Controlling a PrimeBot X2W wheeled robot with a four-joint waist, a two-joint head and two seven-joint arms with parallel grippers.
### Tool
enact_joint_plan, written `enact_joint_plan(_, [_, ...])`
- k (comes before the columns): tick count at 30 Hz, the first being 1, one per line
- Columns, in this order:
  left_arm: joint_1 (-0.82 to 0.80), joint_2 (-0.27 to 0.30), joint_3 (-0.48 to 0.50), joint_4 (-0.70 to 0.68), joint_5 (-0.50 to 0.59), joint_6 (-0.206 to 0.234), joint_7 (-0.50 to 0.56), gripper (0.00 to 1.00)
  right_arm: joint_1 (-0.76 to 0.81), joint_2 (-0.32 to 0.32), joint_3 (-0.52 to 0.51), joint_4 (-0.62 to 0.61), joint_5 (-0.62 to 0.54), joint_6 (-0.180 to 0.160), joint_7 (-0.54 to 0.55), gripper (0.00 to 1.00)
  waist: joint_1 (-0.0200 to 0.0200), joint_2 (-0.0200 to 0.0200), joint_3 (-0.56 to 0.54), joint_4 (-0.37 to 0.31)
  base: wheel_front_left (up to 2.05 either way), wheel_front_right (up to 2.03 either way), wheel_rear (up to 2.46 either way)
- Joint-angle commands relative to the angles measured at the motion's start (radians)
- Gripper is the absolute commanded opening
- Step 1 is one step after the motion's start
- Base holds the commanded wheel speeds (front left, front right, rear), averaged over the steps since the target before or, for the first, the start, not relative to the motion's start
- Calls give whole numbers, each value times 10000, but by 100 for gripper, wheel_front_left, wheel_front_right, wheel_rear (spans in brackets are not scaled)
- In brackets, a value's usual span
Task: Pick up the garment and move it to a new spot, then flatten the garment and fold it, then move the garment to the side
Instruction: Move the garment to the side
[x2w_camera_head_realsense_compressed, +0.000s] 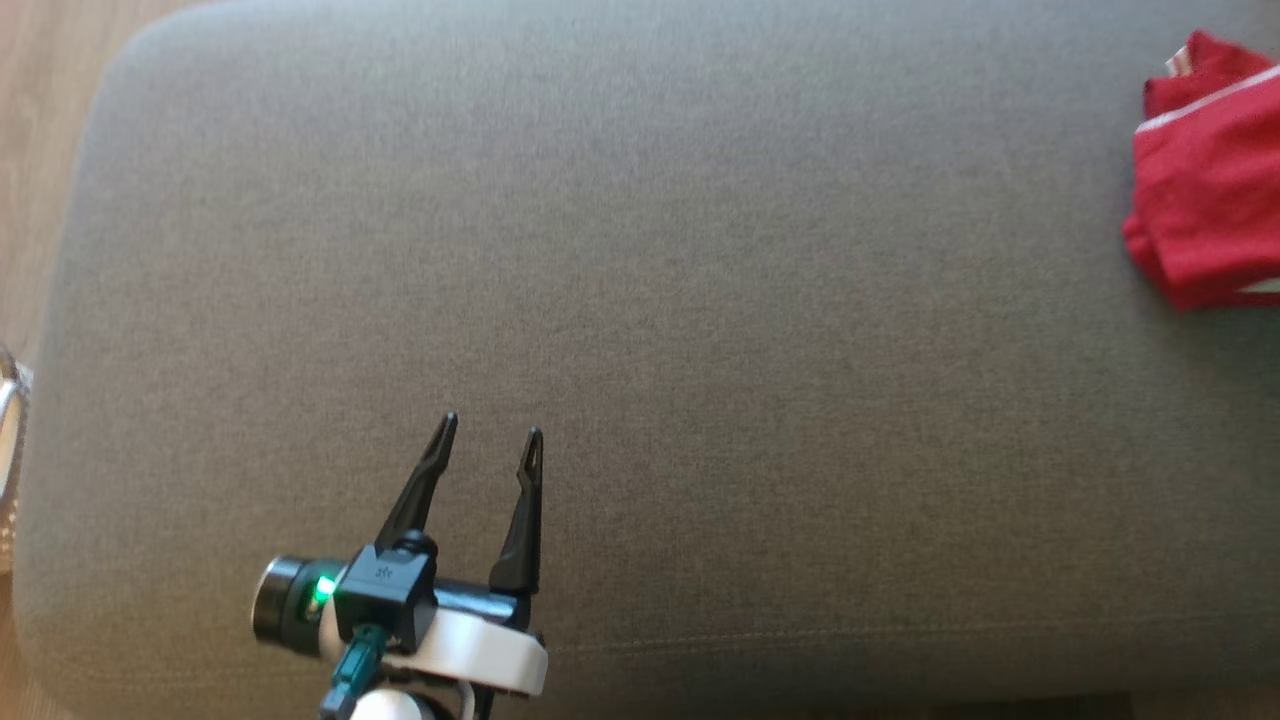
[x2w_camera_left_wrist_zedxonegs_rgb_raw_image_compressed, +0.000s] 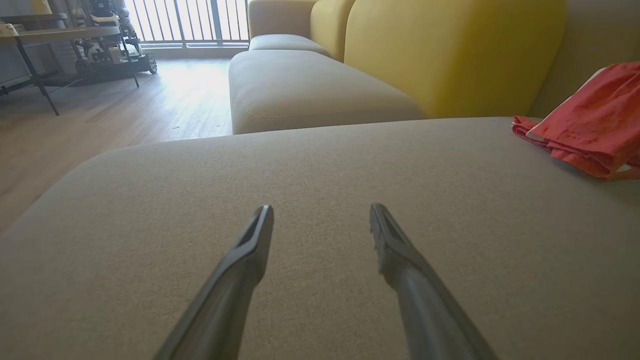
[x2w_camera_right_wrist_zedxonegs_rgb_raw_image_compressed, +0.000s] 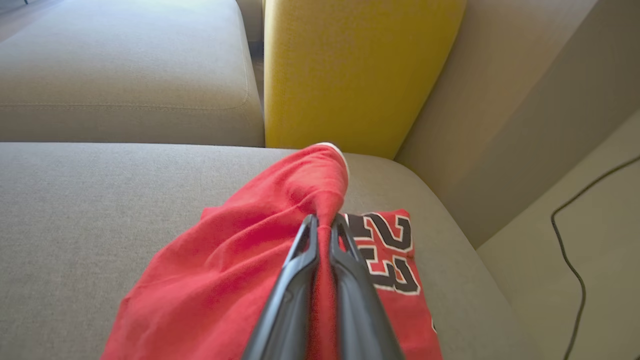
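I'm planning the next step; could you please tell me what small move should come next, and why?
Probably raise the right hand a little, to lift the red garment off the grey cushion. That hand is shut on a pinched fold of it, most of the cloth lies bunched at the cushion's right end, and the left hand hovers open over bare cushion.

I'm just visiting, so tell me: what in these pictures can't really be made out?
Head view: the red garment runs off the right edge.
Right wrist view: the printed number is partly covered by a cloth fold and the right tool pinching that fold.
Right wrist view: the cable leaves the frame at both ends.
Left wrist view: things on the far table are too small and backlit.
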Motion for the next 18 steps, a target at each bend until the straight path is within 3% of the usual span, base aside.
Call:
enact_joint_plan(1, [-408, -76, 317, -361, 78, -51, -51, 100, -439, -58, 20, -306, -223, -4, -162, 0, 0, 0, 343, 91, 0, 0, 0])
enact_joint_plan(13, [-524, -76, 318, -230, 88, -73, -51, 100, -1898, 2240, 344, -1279, -1106, -4, -269, 0, 0, 0, 156, 46, 0, 0, 0])
enact_joint_plan(18, [-541, -76, 311, -260, 99, -74, -51, 100, -2179, 2398, 440, -1286, -995, -4, -117, 0, 0, 0, 260, 124, 0, 0, 0])
